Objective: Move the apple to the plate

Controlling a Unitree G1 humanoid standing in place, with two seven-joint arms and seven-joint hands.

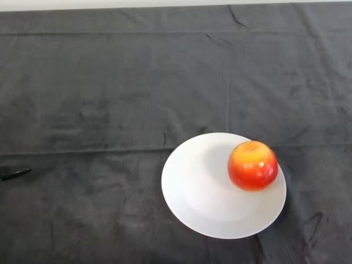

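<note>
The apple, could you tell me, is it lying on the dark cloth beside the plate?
No, the apple sits on the white plate, toward its right rim, not on the dark cloth.

A dark grey cloth [110, 99] covers the table from edge to edge — soft and velvety, with faint rubbed marks across its nap. Long straight creases run through it: one across near the far edge, another across the middle, and one from far to near right of centre — small wrinkles gather at the far right. Beyond the far edge shows a narrow pale strip [110, 3], and the light is even and soft.
</note>
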